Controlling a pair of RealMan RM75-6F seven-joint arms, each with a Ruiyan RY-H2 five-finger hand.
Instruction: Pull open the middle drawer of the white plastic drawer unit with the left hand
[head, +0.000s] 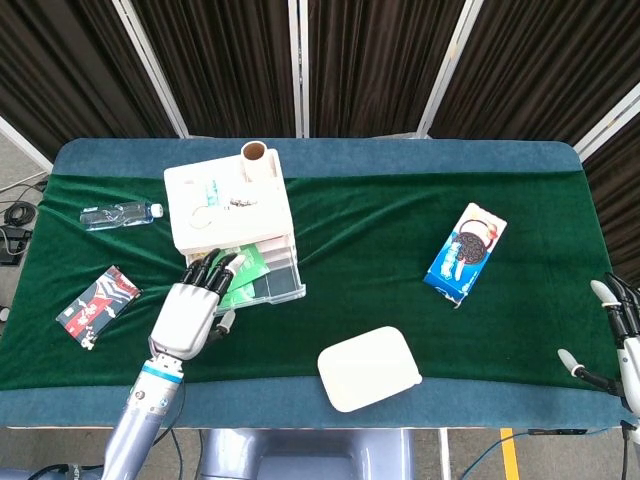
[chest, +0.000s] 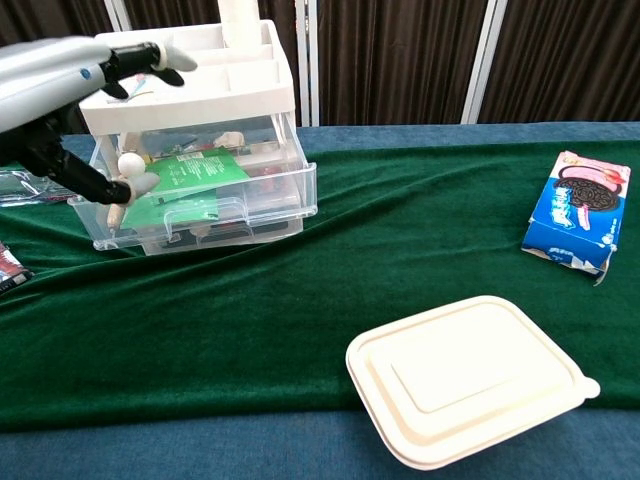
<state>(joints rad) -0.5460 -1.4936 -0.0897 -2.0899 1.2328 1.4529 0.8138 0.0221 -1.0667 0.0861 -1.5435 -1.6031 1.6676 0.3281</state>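
Observation:
The white plastic drawer unit (head: 228, 205) stands at the back left of the green cloth. Its middle drawer (chest: 205, 205) is pulled out toward me and a green packet (chest: 183, 178) lies inside. My left hand (head: 194, 303) hovers over the drawer's left front corner with its fingers spread and nothing in it. In the chest view the left hand (chest: 75, 95) is level with the unit's top, and its thumb hangs just off the clear drawer front. My right hand (head: 622, 335) shows at the far right edge, fingers apart and empty.
A white lidded food box (head: 369, 367) lies near the front edge. A blue cookie box (head: 465, 252) sits to the right. A water bottle (head: 118, 213) and a snack packet (head: 98, 305) lie left of the unit. A cardboard tube (head: 257, 160) stands on the unit's top.

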